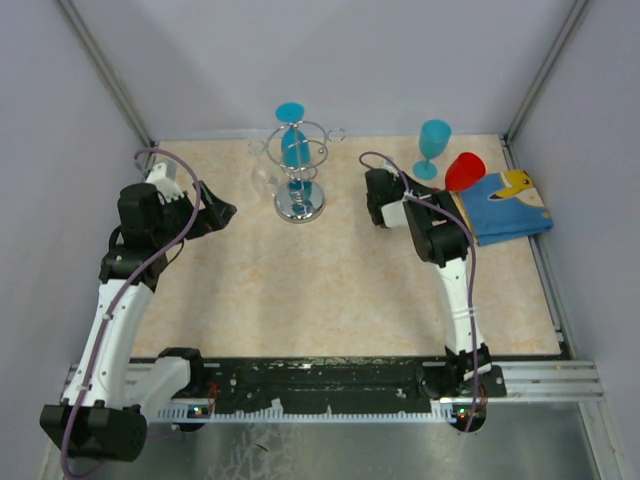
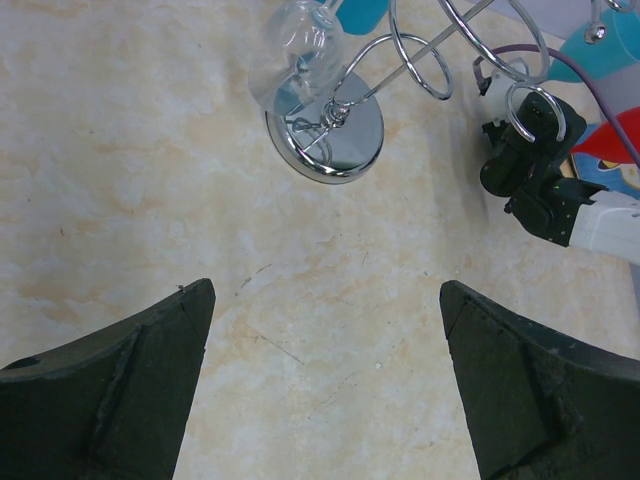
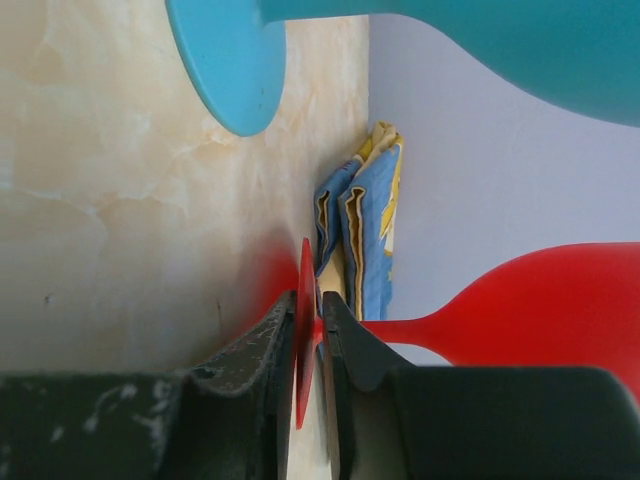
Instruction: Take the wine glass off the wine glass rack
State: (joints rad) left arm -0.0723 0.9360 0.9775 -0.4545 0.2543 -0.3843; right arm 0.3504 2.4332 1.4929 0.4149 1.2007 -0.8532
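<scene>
The silver wine glass rack (image 1: 300, 200) stands at the back middle of the table. A blue wine glass (image 1: 292, 140) hangs upside down in its wire arms, and a clear one (image 1: 265, 180) hangs on its left side. The left wrist view shows the chrome base (image 2: 325, 140) and the clear glass (image 2: 295, 50). My left gripper (image 1: 215, 212) (image 2: 325, 290) is open and empty, left of the rack. My right gripper (image 1: 452, 197) (image 3: 308, 300) is shut on the thin foot of a red wine glass (image 1: 465, 170) (image 3: 560, 300), at the back right by the cloth.
A teal wine glass (image 1: 433, 145) (image 3: 225, 60) stands upright near the back right corner. A folded blue and yellow cloth (image 1: 510, 205) (image 3: 365, 220) lies against the right wall. Grey walls close in the back and both sides.
</scene>
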